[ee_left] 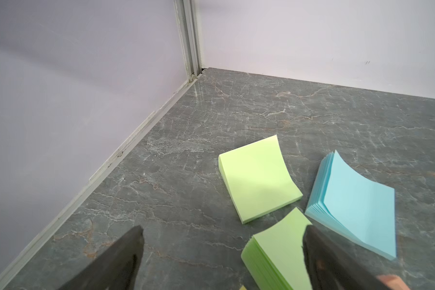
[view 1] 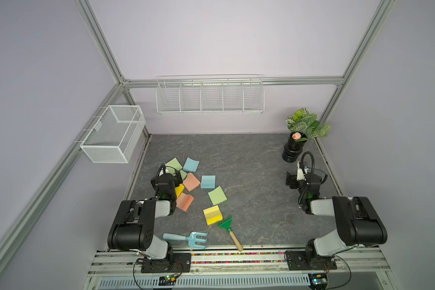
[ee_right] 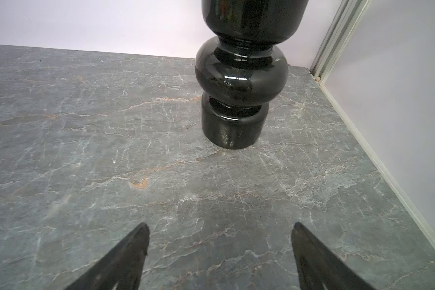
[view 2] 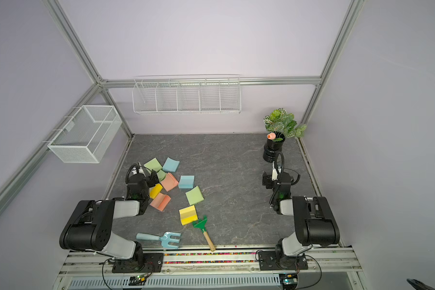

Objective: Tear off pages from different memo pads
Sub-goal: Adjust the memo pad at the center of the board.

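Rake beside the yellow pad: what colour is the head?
Green. The rake head shows best in a top view.

Grey marble-look tabletop [view 1: 249, 160]: light blue plastic garden fork [view 1: 186, 239] and green toy rake with wooden handle [view 1: 230, 229] lie near front edge, apart. Glossy black stacked-shape vase [view 1: 293, 150] with green leafy plant [view 1: 307, 123] stands upright in far right corner. White wire divided rack [view 1: 209, 96] hangs on back wall, white mesh basket [view 1: 113, 134] on left frame.

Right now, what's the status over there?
Left pincer open at green memo pad. Right pincer open, empty, facing black vase. Blue memo pad close beside.
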